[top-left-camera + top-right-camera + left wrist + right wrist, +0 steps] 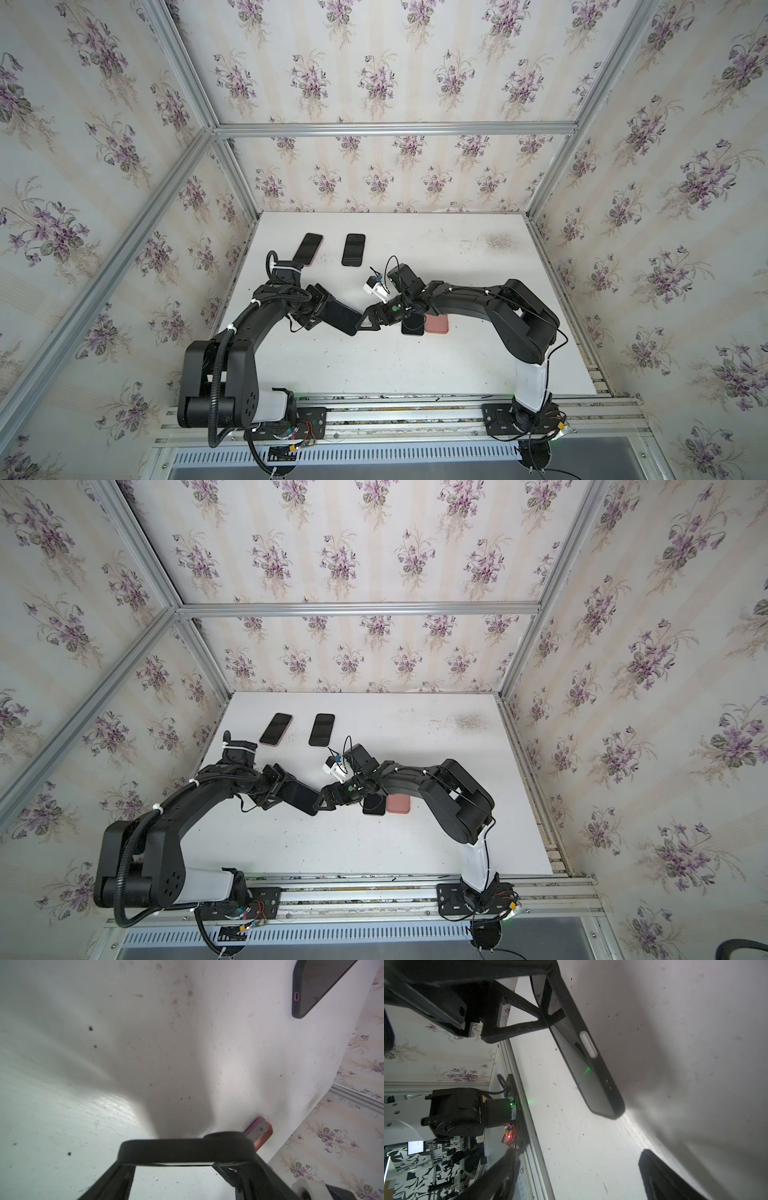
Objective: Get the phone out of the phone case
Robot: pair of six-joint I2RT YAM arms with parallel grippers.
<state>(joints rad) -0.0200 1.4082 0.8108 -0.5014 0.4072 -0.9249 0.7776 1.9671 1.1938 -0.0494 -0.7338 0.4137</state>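
Holding cased phone (345, 318) clamped crosswise in left gripper (324, 309) above middle of tabletop (415, 365), poising right gripper (363, 319) wide apart and empty at its free end, judging extraction barely beginning and needing next a firm pinch on case rim for peeling it off.

Of the table (415, 365), the near half and far right lie free, while a slanted phone (308, 248) and a second phone (353, 249) occupy the far left, the cased phone (343, 318) in the left gripper (326, 312) bars the middle, and a black phone (412, 328) and pink case (438, 325) lie to its right.
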